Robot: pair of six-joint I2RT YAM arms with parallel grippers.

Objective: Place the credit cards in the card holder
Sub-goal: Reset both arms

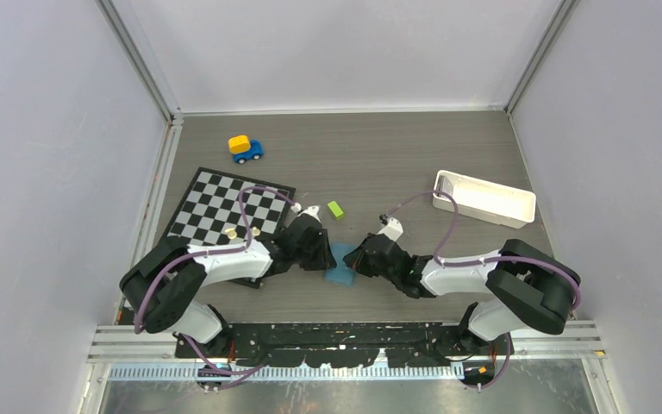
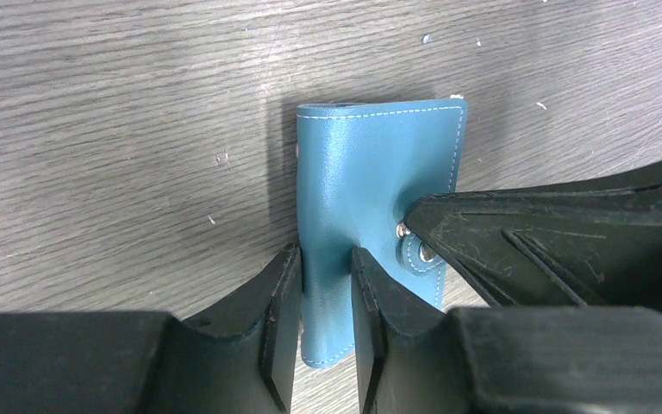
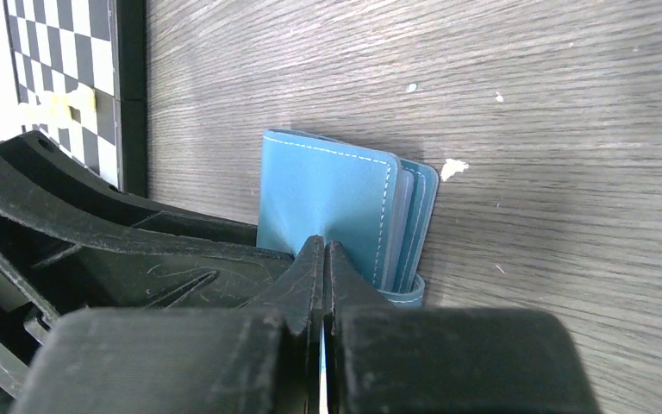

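Two grips on card holder (image 2: pixel 371 164): left gripper (image 2: pixel 323 267) clamped across its near edge, right gripper (image 3: pixel 323 250) pinched shut on cover flap.

Teal card holder (image 1: pixel 341 266) flat on grey wood-grain table (image 1: pixel 396 155), front centre. Left gripper (image 1: pixel 317 248) down at its left edge, right gripper (image 1: pixel 364 257) at its right edge, both on it or just beside; jaw state unreadable from above. Lime-green block (image 1: pixel 335 209) just beyond, apart. Checkerboard (image 1: pixel 215 203) at left, two small tan pieces (image 1: pixel 231 233) near its front edge. Blue toy car (image 1: pixel 246 149) with yellow roof behind the board. Long white tray (image 1: pixel 483 200) at right, angled.
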